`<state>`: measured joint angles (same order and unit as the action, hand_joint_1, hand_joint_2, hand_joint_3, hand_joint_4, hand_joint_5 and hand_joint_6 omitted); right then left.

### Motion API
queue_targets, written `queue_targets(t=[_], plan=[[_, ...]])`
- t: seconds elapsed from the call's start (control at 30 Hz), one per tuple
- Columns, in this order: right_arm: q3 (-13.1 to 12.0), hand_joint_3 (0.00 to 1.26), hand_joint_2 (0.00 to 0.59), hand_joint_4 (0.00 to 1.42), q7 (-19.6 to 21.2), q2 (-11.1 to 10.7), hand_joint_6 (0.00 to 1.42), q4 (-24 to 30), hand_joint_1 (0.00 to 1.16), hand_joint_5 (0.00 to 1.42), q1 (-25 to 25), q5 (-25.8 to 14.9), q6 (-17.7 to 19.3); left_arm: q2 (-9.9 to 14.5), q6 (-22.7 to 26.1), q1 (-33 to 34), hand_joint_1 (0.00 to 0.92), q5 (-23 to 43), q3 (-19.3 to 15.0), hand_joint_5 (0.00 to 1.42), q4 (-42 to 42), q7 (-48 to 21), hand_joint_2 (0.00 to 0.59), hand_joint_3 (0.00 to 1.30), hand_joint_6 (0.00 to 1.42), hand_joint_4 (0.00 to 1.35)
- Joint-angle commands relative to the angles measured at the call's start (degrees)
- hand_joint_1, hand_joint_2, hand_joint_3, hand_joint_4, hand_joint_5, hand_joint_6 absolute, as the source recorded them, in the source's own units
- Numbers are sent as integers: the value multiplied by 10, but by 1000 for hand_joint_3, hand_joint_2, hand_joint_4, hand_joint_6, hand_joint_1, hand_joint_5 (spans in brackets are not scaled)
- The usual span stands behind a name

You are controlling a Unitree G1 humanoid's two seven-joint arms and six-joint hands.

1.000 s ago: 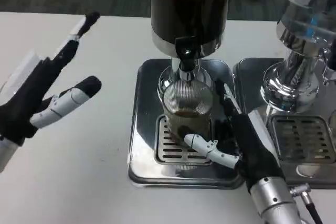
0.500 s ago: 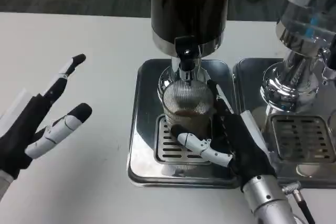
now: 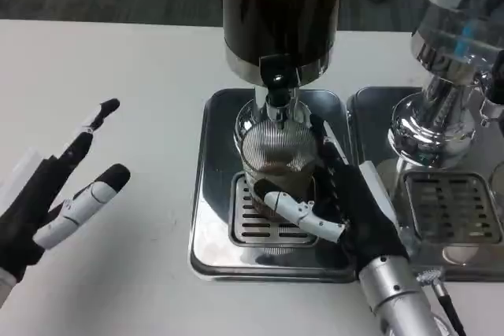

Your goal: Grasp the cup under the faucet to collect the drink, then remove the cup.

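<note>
A ribbed clear glass cup (image 3: 277, 155) stands on the drip grate (image 3: 252, 222) right under the black faucet (image 3: 276, 84) of the dark drink dispenser (image 3: 282, 9). A little brown drink lies in its bottom. My right hand (image 3: 346, 206) wraps the cup from the right, thumb across its front low down and fingers behind its right side. My left hand (image 3: 55, 190) hovers open over the bare table at the left, fingers spread and pointing up and to the right, far from the cup.
The dispenser sits on a shiny steel tray (image 3: 209, 226). A second dispenser (image 3: 453, 60) with its own tray and grate (image 3: 453, 210) stands close on the right, beside my right forearm. White table (image 3: 118, 273) stretches to the left.
My left hand has dropped down and back toward the left edge. My right hand has closed in tighter around the cup, thumb now against its front.
</note>
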<state>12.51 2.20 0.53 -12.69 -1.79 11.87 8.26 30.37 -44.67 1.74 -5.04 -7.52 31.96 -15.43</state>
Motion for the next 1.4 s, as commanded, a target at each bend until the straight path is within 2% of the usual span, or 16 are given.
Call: queue_targets(t=[0.03,0.37,0.7,1.07,1.4], plan=[[5,0,151,0,-10,6,128,-19,771,0,-8,-6,8,-11,-5,-12,0,9,3,0,11,2,156,65,0,0],[7,0,138,0,-26,2,187,-34,801,2,-17,-9,4,-16,-3,-18,0,11,-1,0,6,4,158,91,0,0],[9,0,146,0,-35,3,262,-37,849,80,-19,-12,-9,-17,-3,-23,0,12,-1,0,3,4,159,102,0,0],[1,0,145,145,-41,12,389,-53,880,202,-33,-34,-22,-18,0,-29,0,13,-2,0,1,5,160,106,0,0],[-6,37,175,264,-27,15,534,-62,945,334,-37,-31,-24,-20,0,-32,0,13,-2,0,-2,8,161,114,0,0]])
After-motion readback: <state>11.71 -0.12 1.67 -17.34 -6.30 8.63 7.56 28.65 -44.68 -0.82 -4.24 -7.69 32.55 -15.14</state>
